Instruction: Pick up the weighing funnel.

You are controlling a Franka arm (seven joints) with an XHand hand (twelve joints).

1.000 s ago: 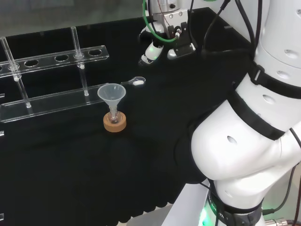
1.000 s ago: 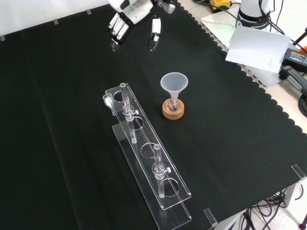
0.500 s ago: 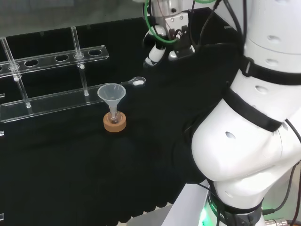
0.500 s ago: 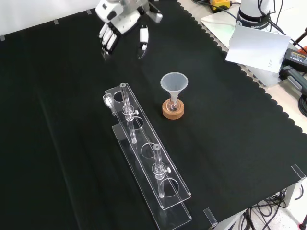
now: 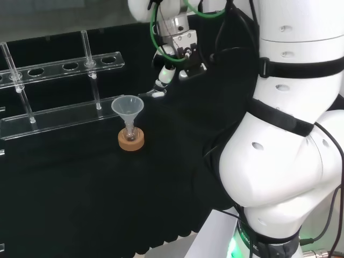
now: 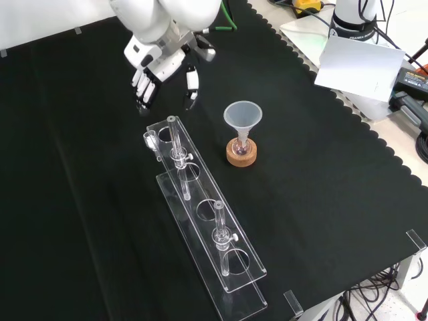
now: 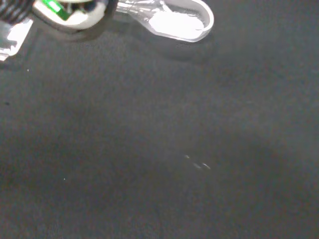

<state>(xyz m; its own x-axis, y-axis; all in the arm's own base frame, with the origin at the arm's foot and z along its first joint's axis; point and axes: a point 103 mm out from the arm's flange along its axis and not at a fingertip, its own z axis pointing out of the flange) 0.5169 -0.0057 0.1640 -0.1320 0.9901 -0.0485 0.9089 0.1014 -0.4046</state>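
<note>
One weighing funnel point(image 7: 175, 21), one funnel point(image 6: 243, 118), one hand point(image 6: 159, 61).

No lettering, label, brand or number can be read anywhere on the black-clothed bench. A white sheet point(image 6: 358, 63) at the far right of the front view carries one small dark mark, too small to make out.
</note>
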